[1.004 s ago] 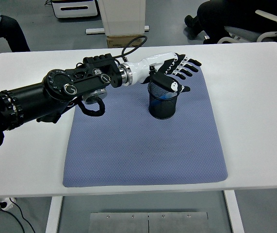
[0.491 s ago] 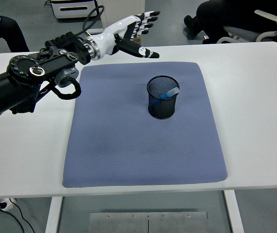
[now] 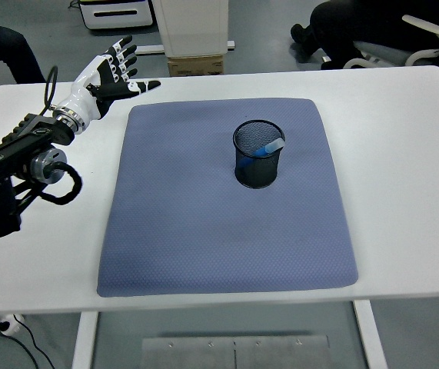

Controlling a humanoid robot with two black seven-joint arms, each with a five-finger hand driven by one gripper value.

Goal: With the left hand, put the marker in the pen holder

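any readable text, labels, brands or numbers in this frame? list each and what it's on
None readable.
Marker in the pen holder: no print can be made out.
Left hand, open over the table's far left corner: no markings legible.
Blue mat: plain, no print.
Cardboard box on the floor behind the table: no label legible.

Black mesh pen holder [image 3: 258, 164] upright on the mat, blue marker [image 3: 267, 147] leaning inside, white cap at rim
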